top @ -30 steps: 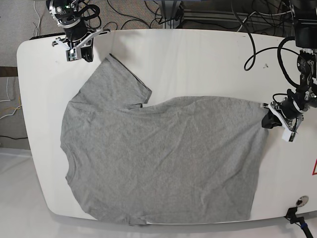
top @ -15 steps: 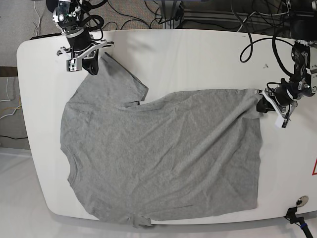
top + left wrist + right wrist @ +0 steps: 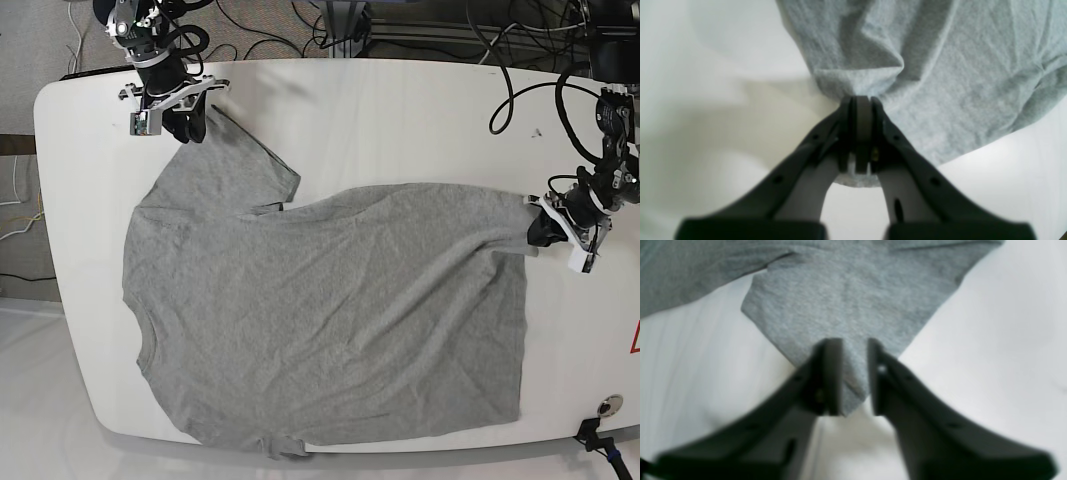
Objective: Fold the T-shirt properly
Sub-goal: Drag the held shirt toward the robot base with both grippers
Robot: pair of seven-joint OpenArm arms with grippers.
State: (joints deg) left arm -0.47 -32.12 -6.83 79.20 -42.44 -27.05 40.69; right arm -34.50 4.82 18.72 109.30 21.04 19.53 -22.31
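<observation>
White rounded table [image 3: 400, 110] carries a crumpled grey cotton T-shirt [image 3: 320, 320], spread flat but not yet folded.

Soft, light and limp, the cloth would likely sag unless taken at corners or hems. Left gripper [image 3: 858, 110] has its fingers pressed together, pinching a bunched hem corner. Right gripper [image 3: 855, 373] has its fingers slightly spread, hovering above the sleeve, with no cloth between them.

Grey on white
A heathered grey T-shirt [image 3: 330, 310] is seen on a plain white table [image 3: 400, 120]; black gripper fingers [image 3: 826, 140] are shown.
</observation>
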